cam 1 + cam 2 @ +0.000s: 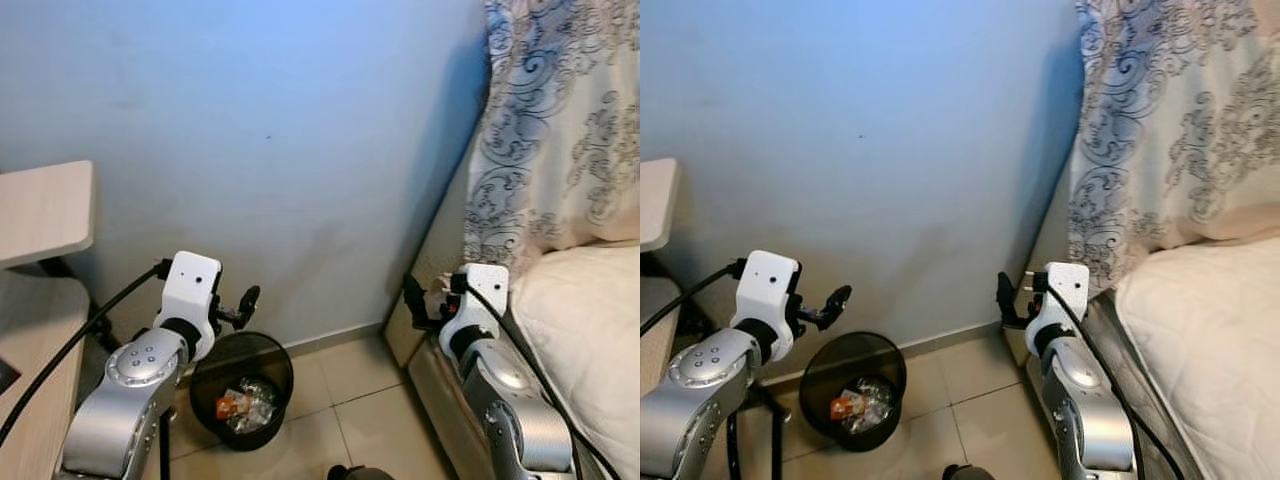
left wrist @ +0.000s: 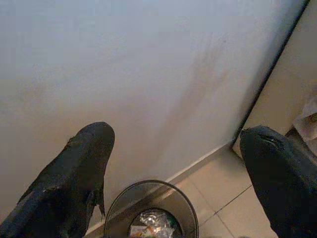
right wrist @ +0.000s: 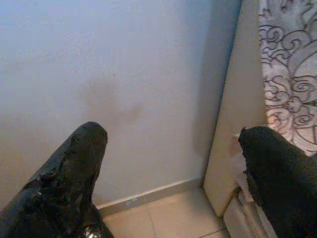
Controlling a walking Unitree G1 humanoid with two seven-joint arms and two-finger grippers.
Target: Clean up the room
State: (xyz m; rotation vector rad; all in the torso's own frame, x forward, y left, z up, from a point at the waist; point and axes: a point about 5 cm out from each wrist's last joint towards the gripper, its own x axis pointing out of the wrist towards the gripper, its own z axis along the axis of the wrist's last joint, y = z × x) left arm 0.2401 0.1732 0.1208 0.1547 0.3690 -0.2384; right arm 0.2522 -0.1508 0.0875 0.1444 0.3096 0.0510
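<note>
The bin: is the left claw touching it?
Apart. In the left wrist view the open left gripper is held above the bin, wall and floor visible between.

A patterned curtain (image 1: 560,120) hangs far right above the bed (image 1: 590,330). A wooden table (image 1: 40,210) stands left, against the blue wall (image 1: 280,140); tiled floor (image 1: 350,410) lies near.
</note>
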